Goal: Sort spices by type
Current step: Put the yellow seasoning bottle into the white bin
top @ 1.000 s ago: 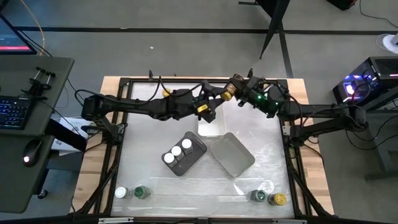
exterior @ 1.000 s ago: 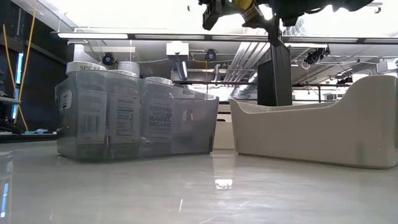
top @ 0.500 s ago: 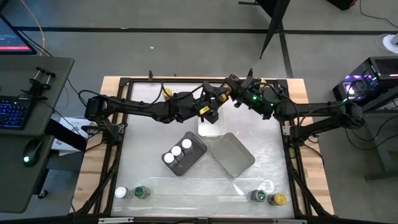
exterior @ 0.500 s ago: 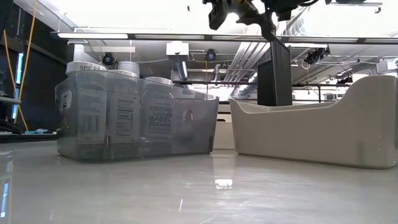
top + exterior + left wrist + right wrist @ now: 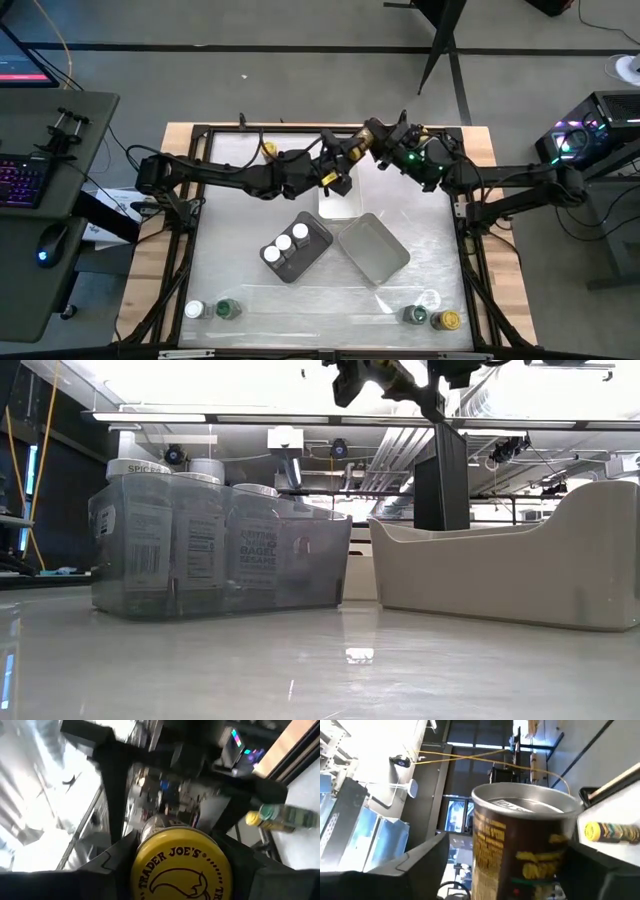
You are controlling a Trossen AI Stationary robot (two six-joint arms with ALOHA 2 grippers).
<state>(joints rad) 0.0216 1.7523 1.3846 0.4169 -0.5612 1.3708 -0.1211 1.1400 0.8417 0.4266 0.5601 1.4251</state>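
A brown spice jar (image 5: 362,146) with a yellow lid hangs in the air over the far middle of the table, between both grippers. My left gripper (image 5: 347,157) reaches it from the left and is shut on its lid end (image 5: 181,865). My right gripper (image 5: 374,141) comes from the right and is opening around its body (image 5: 520,855). Three white-lidded jars stand in the grey tray (image 5: 312,252). Several more jars stand along the near edge, among them a white-lidded (image 5: 194,310), a green-lidded (image 5: 228,309) and a yellow-lidded one (image 5: 448,320). My left gripper pinches the jar at its yellow lid (image 5: 181,865), one finger (image 5: 120,855) on each side of the rim. The lid faces the wrist and the jar points away along the fingers, lifted clear. My right gripper has the jar's brown body (image 5: 520,855) between its two fingers (image 5: 427,862), lying across it. The silver base (image 5: 527,802) sticks out beyond the fingers. The jar is clear of the table.
A pale tray (image 5: 373,248) lies right of the grey one, and another white tray (image 5: 340,203) sits under the grippers. A yellow-lidded jar (image 5: 268,149) lies near the far edge. In the low view the grey tray (image 5: 220,550) and pale tray (image 5: 500,575) stand side by side.
My right gripper has carried the jar a little toward the table's left, up to my left gripper. The gap between the two grippers has closed, and the jar's lid end now sits between the left fingers.
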